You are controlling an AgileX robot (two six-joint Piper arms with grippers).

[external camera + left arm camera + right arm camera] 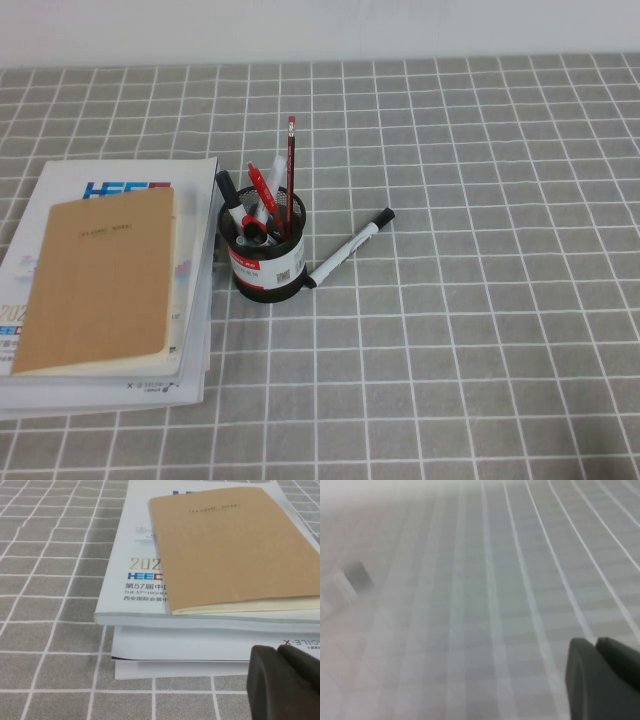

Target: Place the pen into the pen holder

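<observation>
White pen (350, 247) against holder (265, 262); grippers (277, 652) (596, 643) aside

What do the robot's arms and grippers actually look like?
Little shows. The left gripper and right gripper appear only in their own wrist views, as matte black, rounded finger parts at the picture's lower corner. No arms, cables or markings are visible.

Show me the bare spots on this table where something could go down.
Open checked cloth lies right of the white-barrelled marker pen, across the near edge, and behind the black wire-mesh pen holder. The left is crowded: brown notebook on stacked booklets, close beside the holder. Left gripper hovers by the stack; right gripper over bare cloth.
</observation>
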